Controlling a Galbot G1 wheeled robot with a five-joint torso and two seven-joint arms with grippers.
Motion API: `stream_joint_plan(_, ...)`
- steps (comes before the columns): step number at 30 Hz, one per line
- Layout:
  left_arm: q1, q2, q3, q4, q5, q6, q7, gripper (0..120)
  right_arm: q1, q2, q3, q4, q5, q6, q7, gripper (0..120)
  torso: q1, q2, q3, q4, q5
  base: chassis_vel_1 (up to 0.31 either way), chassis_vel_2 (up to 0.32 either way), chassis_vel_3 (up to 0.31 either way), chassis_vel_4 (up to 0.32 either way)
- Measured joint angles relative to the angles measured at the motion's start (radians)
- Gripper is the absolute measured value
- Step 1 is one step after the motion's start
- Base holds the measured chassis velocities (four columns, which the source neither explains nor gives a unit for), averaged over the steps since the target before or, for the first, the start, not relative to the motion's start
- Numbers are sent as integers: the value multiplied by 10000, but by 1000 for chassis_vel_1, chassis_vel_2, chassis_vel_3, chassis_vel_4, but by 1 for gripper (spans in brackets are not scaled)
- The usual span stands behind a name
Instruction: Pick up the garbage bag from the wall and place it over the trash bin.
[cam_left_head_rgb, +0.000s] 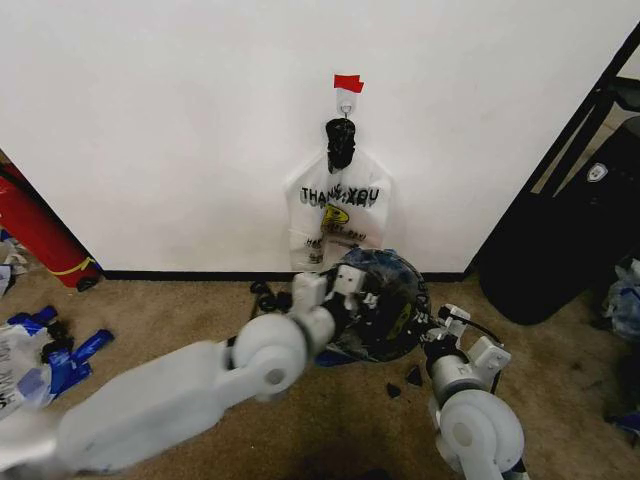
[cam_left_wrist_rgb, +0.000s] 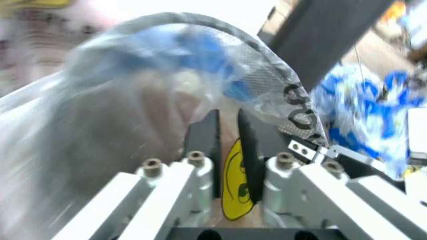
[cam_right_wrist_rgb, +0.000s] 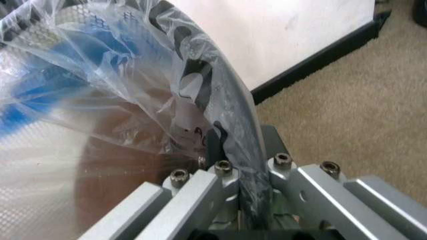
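Note:
The trash bin (cam_left_head_rgb: 400, 335) stands on the carpet just in front of the wall (cam_left_head_rgb: 180, 120). The see-through garbage bag (cam_left_head_rgb: 385, 280) with blue handles is draped over its top. My left gripper (cam_left_head_rgb: 337, 283) reaches over the middle of the bin's top. In the left wrist view its black fingers (cam_left_wrist_rgb: 203, 145) stand nearly together, with the bag's yellow print between them. My right gripper (cam_left_head_rgb: 447, 322) is at the bin's right side. There its fingers (cam_right_wrist_rgb: 213, 142) clasp the bag's plastic (cam_right_wrist_rgb: 133, 75) over the dark rim (cam_right_wrist_rgb: 230, 100).
A white "THANK YOU" bag (cam_left_head_rgb: 337, 205) hangs on the hook under red tape (cam_left_head_rgb: 348, 82). A red cylinder (cam_left_head_rgb: 35, 235) and blue-and-white scraps (cam_left_head_rgb: 45, 355) lie at the left. A big black bulk (cam_left_head_rgb: 570, 240) stands at the right. Small black bits (cam_left_head_rgb: 405, 380) dot the carpet.

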Motion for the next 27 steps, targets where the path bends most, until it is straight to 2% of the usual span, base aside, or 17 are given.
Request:
stream_joint_plan(1,385,66,-391,-156,95,-41,55,21,0,3,24,1,95,-11,27,0,0,0,0,0,-1,0,0,0,0)
stream_joint_plan(2,385,66,-391,-156,95,-41,55,21,0,3,24,1,95,-11,27,0,0,0,0,0,-1,0,0,0,0)
stream_joint_plan(3,938,140,-1008,-375,183,-89,145,26,2,11,44,0,175,-21,50,0,0,0,-1,-2,3,0,0,0,0)
stream_joint_plan(4,1716,244,-1997,-717,220,-139,255,32,16,35,58,-6,250,-39,86,0,-1,0,0,0,0,0,0,0,0)
stream_joint_plan(5,1988,314,-2372,-872,215,-149,312,36,32,52,60,-11,284,-54,107,0,0,0,-1,0,0,0,0,0,0)
stream_joint_plan(6,1988,314,-2372,-872,215,-149,312,36,32,52,60,-11,284,-54,107,0,0,0,-1,0,0,0,0,0,0)
stream_joint_plan(9,2891,683,-3464,-1395,105,-222,644,51,82,96,77,-17,363,-119,169,0,0,0,-1,-5,2,0,0,0,0)
stream_joint_plan(11,3131,771,-3683,-1490,86,-257,729,52,87,100,100,-18,384,-140,181,0,0,1,-1,-4,2,0,0,0,0)
stream_joint_plan(12,3920,962,-4295,-1655,33,-482,1078,59,74,105,191,32,495,-224,220,0,0,0,-1,-4,4,0,0,0,0)
stream_joint_plan(14,4913,1073,-4825,-1662,21,-850,1677,71,13,82,360,182,813,-328,289,0,0,0,-1,-3,3,0,0,0,0)
stream_joint_plan(15,4913,1073,-4825,-1662,21,-850,1677,71,13,82,360,182,813,-328,289,0,0,0,-1,-3,3,0,0,0,0)
stream_joint_plan(18,6545,953,-5568,-1564,117,-1557,3054,84,-43,25,686,425,1604,-472,515,0,-1,0,-1,0,6,0,0,0,0)
stream_joint_plan(19,6545,953,-5568,-1564,117,-1557,3054,84,-43,25,686,425,1604,-472,515,0,-1,0,-1,0,6,0,0,0,0)
stream_joint_plan(22,7282,555,-5791,-1145,764,-2223,4101,98,-56,-3,991,637,2417,-599,778,0,-1,0,-1,-1,3,0,0,0,0)
stream_joint_plan(27,7439,289,-5866,-974,1011,-2428,4263,100,-115,-47,1149,672,2673,-627,893,0,0,0,0,-4,5,0,0,0,0)
